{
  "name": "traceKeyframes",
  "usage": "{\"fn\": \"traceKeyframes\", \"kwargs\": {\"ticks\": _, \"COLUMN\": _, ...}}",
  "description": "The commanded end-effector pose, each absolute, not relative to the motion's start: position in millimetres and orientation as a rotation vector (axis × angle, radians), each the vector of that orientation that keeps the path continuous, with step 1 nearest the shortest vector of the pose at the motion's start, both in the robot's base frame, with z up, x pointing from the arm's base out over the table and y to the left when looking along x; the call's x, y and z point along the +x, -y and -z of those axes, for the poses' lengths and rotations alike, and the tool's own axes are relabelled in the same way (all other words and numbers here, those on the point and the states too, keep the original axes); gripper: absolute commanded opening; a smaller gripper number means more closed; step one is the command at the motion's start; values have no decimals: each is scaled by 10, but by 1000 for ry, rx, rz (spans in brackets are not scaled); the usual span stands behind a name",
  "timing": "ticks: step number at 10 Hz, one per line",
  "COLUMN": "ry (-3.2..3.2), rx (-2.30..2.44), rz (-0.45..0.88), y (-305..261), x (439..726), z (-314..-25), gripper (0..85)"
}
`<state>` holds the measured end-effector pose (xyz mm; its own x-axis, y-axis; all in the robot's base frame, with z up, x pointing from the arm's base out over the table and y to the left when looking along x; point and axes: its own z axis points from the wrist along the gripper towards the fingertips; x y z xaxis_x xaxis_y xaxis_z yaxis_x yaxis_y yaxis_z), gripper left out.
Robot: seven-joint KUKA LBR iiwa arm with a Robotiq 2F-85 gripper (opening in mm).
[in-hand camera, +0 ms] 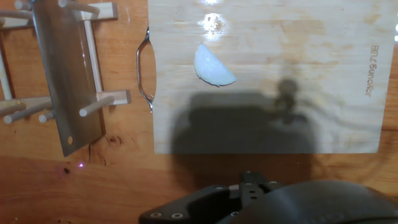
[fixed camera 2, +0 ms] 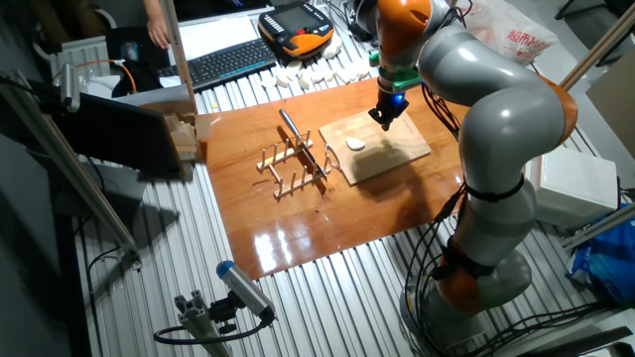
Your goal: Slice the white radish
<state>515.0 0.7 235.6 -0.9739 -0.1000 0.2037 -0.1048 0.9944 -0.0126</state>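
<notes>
We see the white radish [in-hand camera: 213, 67] [fixed camera 2: 355, 145] lying flat on the cutting board [in-hand camera: 323, 56] [fixed camera 2: 397, 154], toward the board's metal handle [in-hand camera: 142, 68] end, nothing touching it. Gripper [fixed camera 2: 385, 121] hangs above the board's far side, apart from the radish; we cannot tell if its fingers are spread or closed, hand view shows only dark body. Beside the board's handle end sits a wooden rack [in-hand camera: 93, 102] [fixed camera 2: 296, 164] with a cleaver [in-hand camera: 65, 74] [fixed camera 2: 297, 133] resting on it. Board and rack both sit on a glossy wood table [fixed camera 2: 298, 238].
</notes>
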Motion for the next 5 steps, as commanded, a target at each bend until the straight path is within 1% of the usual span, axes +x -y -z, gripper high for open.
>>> {"fn": "traceKeyframes", "kwargs": {"ticks": 1, "ry": 2936, "rx": 151, "rz": -32, "y": -7, "x": 5149, "z": -2357, "gripper": 0}}
{"fn": "traceKeyframes", "kwargs": {"ticks": 5, "ry": 2923, "rx": 178, "rz": -29, "y": -7, "x": 5149, "z": -2357, "gripper": 0}}
